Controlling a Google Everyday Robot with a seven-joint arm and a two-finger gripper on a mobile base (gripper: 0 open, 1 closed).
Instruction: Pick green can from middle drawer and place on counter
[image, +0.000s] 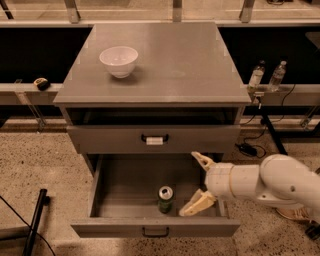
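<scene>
A grey metal drawer cabinet is seen from above and in front, with a broad, flat, smooth grey counter (170, 65) as its top. A round white bowl (119, 61) sits on the counter left of its centre. Below, the upper grey drawer (100, 139), whose dark handle bears a white tag, is pulled out only slightly. The wide, deep grey middle drawer (110, 229) with a plain dark bar handle is pulled far out. A small green drink can with a silver top and pull tab (165, 199) stands upright on the drawer floor, near the front wall and about midway across. The white two-finger gripper (187, 184) reaches in from the right, inside the drawer, its cream fingers spread wide apart and pinching nothing; the lower fingertip lies just beside the can's right side. Two clear plastic bottles (256, 76) stand on a ledge right of the cabinet.
</scene>
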